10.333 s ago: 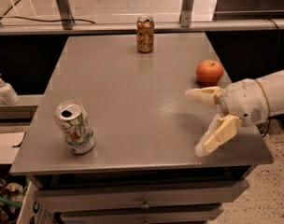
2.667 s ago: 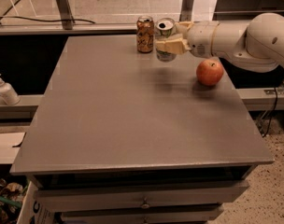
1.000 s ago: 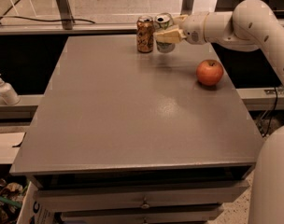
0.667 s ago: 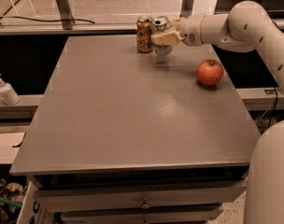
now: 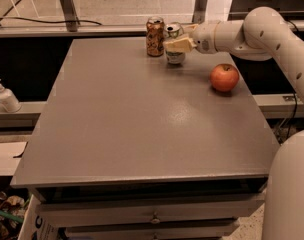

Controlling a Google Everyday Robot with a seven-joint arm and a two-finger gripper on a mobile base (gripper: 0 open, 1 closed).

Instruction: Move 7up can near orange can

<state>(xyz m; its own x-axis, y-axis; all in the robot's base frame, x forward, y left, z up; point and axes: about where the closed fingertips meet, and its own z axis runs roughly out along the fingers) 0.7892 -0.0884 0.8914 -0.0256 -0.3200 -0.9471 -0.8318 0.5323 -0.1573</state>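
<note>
My end effector [image 5: 176,38] is at the far edge of the grey table [image 5: 142,124], releasing the 7up can [image 5: 175,58], just beside the orange can [image 5: 155,36]. An apple [image 5: 224,77] sits to the right, a soap bottle [image 5: 6,96] on the left ledge, pale floor beyond.

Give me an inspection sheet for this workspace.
Surface: grey table, drawers below.
Job's things: 7up can close beside the orange can, at the far edge.
Clutter: apple on the table's right side.
End effector: at the far edge, releasing the 7up can.
Cables: black cable on the floor behind the table.
Surroundings: pump bottle on a ledge left of the table.
</note>
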